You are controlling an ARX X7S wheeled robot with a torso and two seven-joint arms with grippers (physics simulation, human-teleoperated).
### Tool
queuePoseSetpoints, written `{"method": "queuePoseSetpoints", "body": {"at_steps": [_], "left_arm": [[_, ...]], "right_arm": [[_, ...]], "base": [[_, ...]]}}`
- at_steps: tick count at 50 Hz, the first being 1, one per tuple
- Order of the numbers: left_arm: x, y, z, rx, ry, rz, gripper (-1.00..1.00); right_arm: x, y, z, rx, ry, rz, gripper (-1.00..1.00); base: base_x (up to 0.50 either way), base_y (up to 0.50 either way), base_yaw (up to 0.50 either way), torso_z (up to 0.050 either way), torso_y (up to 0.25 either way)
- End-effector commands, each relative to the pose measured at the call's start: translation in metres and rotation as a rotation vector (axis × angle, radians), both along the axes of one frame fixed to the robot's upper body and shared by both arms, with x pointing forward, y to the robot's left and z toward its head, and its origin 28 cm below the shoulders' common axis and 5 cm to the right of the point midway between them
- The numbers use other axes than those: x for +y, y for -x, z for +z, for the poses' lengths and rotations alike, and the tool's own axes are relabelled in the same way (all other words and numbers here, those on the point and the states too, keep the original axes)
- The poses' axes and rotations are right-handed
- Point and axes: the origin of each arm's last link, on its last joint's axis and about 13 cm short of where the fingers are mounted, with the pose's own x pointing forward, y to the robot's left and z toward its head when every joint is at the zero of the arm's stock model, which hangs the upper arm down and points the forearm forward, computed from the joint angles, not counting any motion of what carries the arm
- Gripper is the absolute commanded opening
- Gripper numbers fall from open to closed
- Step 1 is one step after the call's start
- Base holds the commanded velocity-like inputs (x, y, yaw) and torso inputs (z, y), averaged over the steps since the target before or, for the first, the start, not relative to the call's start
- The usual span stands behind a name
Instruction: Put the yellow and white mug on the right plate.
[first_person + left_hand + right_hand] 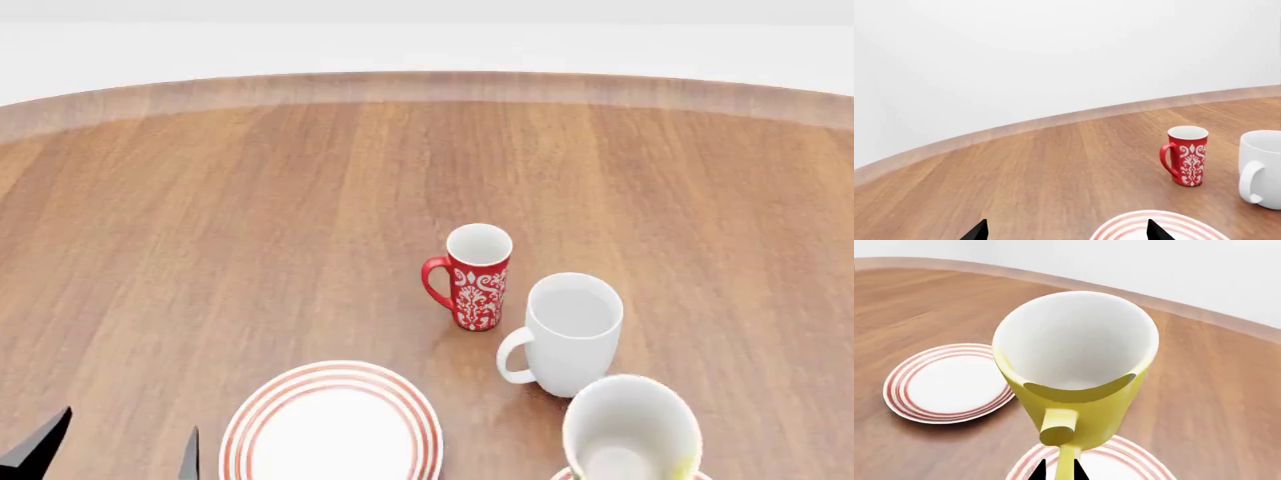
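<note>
Nearest the robot, the right gripper shows in the right wrist view only as two black fingertips pinched on the loop handle of the short yellow mug with a white interior. The mug hangs from that handle, tilted, its mouth turned toward the head camera. Directly below it lies the right-hand round white plate with thin red concentric rings; whether the mug's base touches the plate cannot be told, though a sliver of plate rim shows beneath it in the head view.

To finish the placement well, the mug should be levelled so that its base faces the plate, centred inside the rings, and lowered until it rests flat before the fingers part; a release while tilted would likely tip it over the rim.

To the left lies the matching left-hand ringed plate, bare. The left gripper hovers just beside it, its black fingertips spread apart and empty.

Farther out stands the taller all-white ceramic mug, close behind the held mug, so the lowering path should stay clear of it. Beyond is the slim red mug with a white pattern, then the brown wooden tabletop out to its curved edge.
</note>
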Motion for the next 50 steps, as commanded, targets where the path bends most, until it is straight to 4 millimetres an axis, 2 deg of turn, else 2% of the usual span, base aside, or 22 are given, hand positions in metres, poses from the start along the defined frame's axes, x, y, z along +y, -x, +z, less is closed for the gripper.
{"method": "queuePoseSetpoints", "body": {"at_steps": [1,40,50], "left_arm": [[0.000,0.000,0.000,0.003,0.001,-0.003,1.00],[0.000,0.000,-0.003,0.006,-0.002,-0.004,1.00],[0.000,0.000,-0.002,0.005,-0.003,0.000,1.00]], "right_arm": [[-0.010,-0.001,-0.004,-0.002,-0.017,-0.089,-1.00],[-0.011,-0.010,-0.035,0.101,-0.059,-0.121,-1.00],[-0.012,-0.008,-0.048,0.138,-0.076,-0.138,-1.00]], "base": [[0.00,0.00,0.00,0.000,0.000],[0.00,0.00,0.00,0.000,0.000],[0.00,0.00,0.00,0.000,0.000]]}}
